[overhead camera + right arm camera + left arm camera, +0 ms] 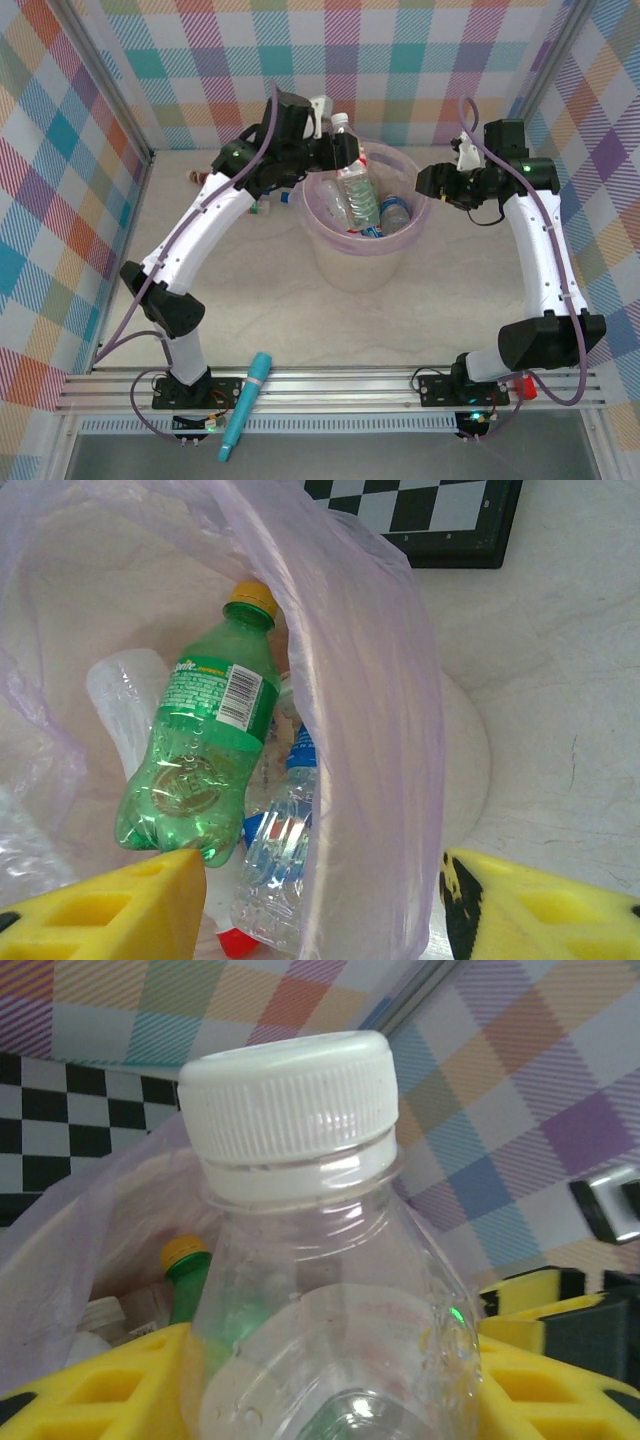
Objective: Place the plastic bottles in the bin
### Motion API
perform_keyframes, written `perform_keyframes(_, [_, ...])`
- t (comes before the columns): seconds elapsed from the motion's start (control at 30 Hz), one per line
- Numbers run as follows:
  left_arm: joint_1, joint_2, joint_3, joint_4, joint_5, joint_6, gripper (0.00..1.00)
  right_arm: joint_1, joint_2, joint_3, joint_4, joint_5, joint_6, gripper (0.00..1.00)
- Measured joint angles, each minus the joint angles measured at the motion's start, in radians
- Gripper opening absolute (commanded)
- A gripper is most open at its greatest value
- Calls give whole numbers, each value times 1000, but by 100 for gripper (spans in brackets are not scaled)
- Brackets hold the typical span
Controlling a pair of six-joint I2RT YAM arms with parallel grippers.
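While the left tool (pixel 330 1400) is clamped on the body of a clear bottle (pixel 320 1290), that bottle's long axis runs crosswise to the fingers, white cap pointing up, above the far-left rim of the bin (pixel 335 262). Inside the bin a green bottle (pixel 200 750) leans, yellow cap uppermost, against the pink liner (pixel 380 680). The right tool (pixel 320 910) gapes empty, its fingers astride the bin's right wall.
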Motion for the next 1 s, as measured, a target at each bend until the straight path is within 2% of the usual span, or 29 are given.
perform_keyframes(0.17, [-19, 52, 32, -49, -3, 35, 47, 0, 0, -8, 3, -5, 0, 67])
perform_keyframes(0.33, [-35, 108, 76, -86, 37, 63, 64, 0, 0, -7, 11, -19, 5, 78])
perform_keyframes(0.4, [-45, 123, 83, -93, 46, 73, 72, 0, 0, -5, 13, -20, 5, 79])
perform_keyframes(0.57, [-52, 134, 86, -87, 54, 88, 81, 0, 0, 3, 16, -26, 4, 80])
perform_keyframes(0.77, [-56, 134, 88, -91, 35, 93, 82, 0, -2, 14, 11, -23, 4, 80])
perform_keyframes(1.0, [-58, 119, 100, -164, -147, 142, 78, 0, -30, 88, 1, -26, 4, 80])
